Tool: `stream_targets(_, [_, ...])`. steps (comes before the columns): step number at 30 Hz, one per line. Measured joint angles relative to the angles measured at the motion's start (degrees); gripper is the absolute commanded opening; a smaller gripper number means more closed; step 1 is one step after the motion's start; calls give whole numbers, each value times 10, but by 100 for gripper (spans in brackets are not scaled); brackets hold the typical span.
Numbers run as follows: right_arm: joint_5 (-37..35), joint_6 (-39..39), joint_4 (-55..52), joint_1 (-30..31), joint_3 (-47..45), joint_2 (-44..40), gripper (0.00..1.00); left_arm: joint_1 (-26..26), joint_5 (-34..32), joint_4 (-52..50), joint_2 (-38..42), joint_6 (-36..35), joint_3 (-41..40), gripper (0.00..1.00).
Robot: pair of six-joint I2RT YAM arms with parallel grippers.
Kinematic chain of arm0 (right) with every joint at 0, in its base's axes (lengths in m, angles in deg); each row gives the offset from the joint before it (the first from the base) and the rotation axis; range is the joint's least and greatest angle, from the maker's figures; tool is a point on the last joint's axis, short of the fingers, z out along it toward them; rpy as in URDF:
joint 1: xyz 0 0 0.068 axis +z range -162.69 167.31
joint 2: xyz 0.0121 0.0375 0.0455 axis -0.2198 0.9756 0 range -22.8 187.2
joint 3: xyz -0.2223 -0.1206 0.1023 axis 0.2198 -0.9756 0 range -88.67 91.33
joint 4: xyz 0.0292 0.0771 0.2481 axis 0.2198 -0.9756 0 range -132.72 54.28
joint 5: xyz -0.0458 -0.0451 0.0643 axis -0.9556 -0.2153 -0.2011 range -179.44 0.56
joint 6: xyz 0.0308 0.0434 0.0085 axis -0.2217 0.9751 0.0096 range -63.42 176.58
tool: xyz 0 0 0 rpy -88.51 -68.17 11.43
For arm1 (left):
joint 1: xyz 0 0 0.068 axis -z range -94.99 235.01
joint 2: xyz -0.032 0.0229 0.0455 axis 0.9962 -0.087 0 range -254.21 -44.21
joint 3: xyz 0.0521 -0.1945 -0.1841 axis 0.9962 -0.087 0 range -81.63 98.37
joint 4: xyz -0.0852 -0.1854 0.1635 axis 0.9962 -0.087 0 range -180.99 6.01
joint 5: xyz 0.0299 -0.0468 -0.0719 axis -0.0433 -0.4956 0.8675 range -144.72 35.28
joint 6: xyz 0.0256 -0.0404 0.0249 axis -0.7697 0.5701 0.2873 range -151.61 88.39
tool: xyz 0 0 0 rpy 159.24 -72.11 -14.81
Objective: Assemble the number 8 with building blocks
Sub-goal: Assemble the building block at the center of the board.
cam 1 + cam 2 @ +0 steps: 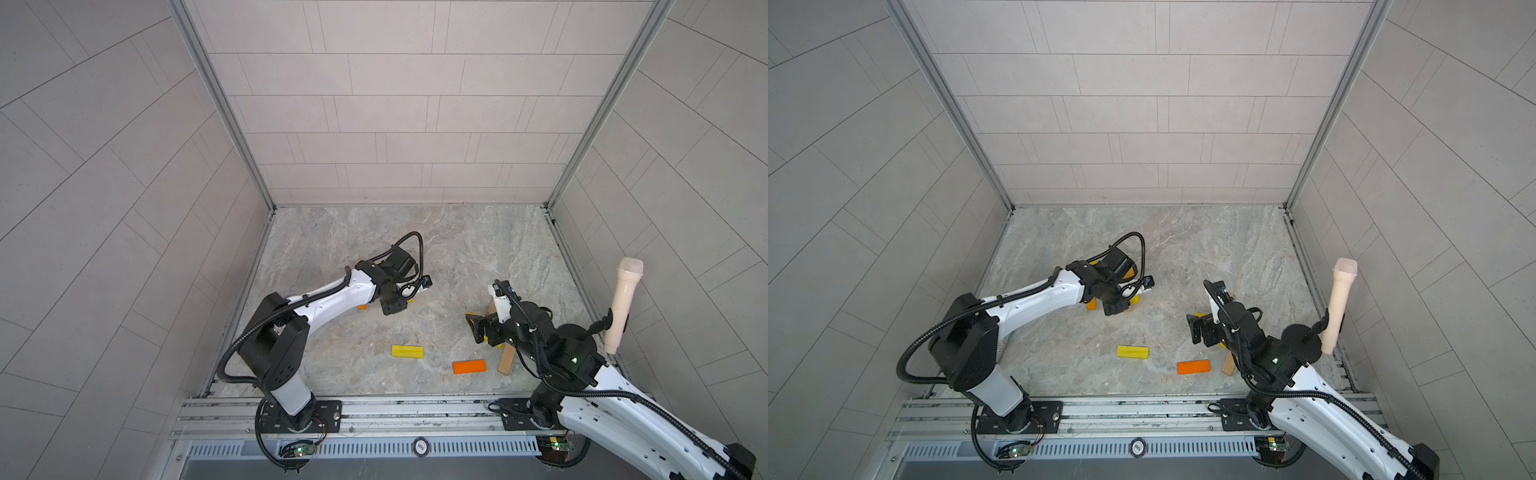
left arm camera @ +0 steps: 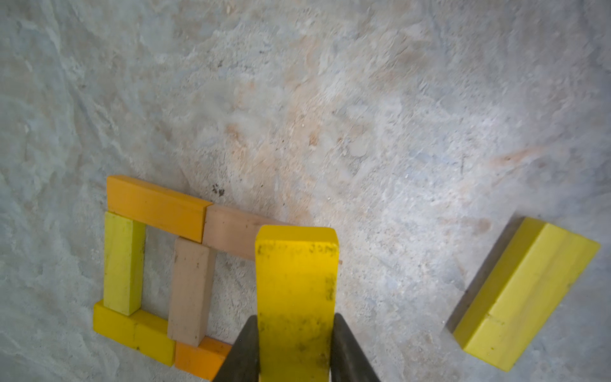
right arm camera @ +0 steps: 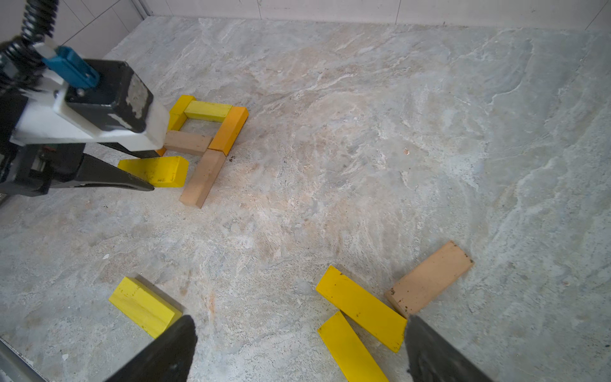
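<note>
The left claw (image 2: 295,317) holds a yellow block (image 2: 296,281) beside the number 8 (image 2: 155,208), possibly touching it; the right claw (image 3: 300,320) stands wide.

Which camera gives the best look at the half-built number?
The left wrist view: the half-built 8 lies close up, six bars distinct, though the yellow block in the left gripper covers part. The right wrist view shows it farther off, partly behind that gripper. In both top views the left arm hides nearly all.
</note>
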Motion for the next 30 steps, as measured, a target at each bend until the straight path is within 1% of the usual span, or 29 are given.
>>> stream_targets(7, [0,-7,-1,0,2,0,99,-17,-18,4,11,-33,-17,31])
stream_targets(14, [0,-7,-1,0,2,-5,99,-28,-21,16,9,-62,-32,31])
stream_targets(22, [0,-6,-1,0,1,-12,99,-30,-44,28,-16,-99,-42,31])
stream_targets(30, [0,-6,-1,0,-8,-21,99,-31,-70,33,-38,-120,-45,30])
